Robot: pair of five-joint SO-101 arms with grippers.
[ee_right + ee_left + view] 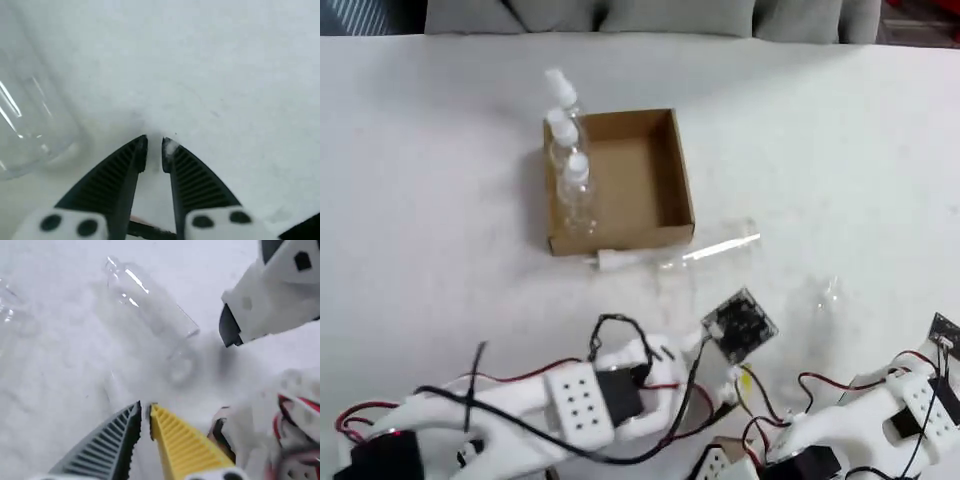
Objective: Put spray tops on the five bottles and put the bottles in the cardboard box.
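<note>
Three topped bottles [563, 140] stand in a row at the nine o'clock wall of the cardboard box [638, 185], and a fourth bottle [715, 250] lies flat on the table [840, 150] just off the box's six o'clock side, its white spray top [612, 261] pointing to nine. Out at four o'clock from the box there's a bare clear bottle [825, 295], well apart from the rest. Down low, the left gripper [145, 410] has its grey and yellow jaws pinched almost together on nothing, and the right gripper [153, 149] matches it, black jaws only a slit apart over bare tabletop.
</note>
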